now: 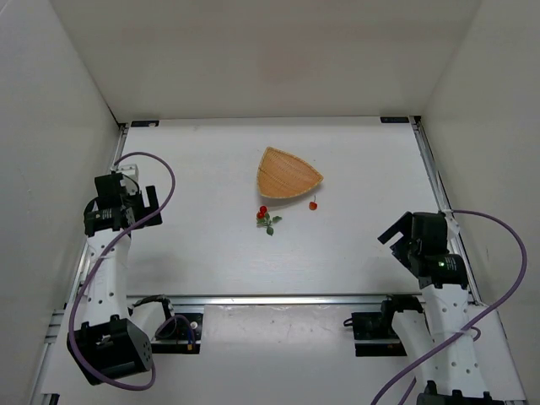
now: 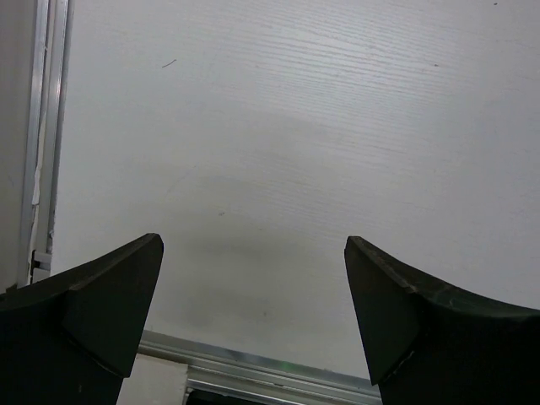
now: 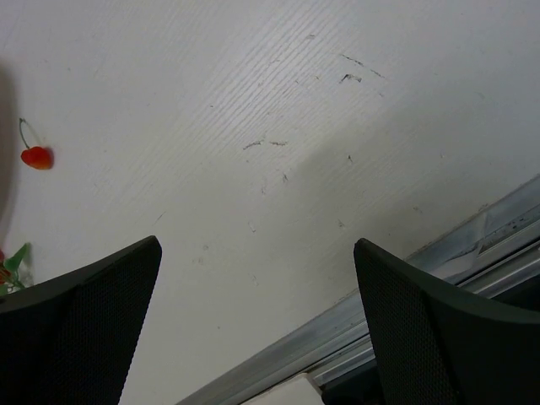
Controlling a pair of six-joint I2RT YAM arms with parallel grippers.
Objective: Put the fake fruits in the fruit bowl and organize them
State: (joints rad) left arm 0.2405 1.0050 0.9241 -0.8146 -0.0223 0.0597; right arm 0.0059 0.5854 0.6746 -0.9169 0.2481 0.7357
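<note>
red fake fruits [image 1: 263, 212], light-brown fruit bowl [image 1: 287, 175]

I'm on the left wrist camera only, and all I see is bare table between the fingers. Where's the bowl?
Observer: The bowl lies mid-table toward the far side, well off to the right of the left fingers. It is outside that camera's view.
Operator: And the fruits, are any in it?
Observer: No, both lie on the table just off the bowl's near edge. The leafy cluster is below its near-left corner, and the single cherry is to the right of that.
</note>
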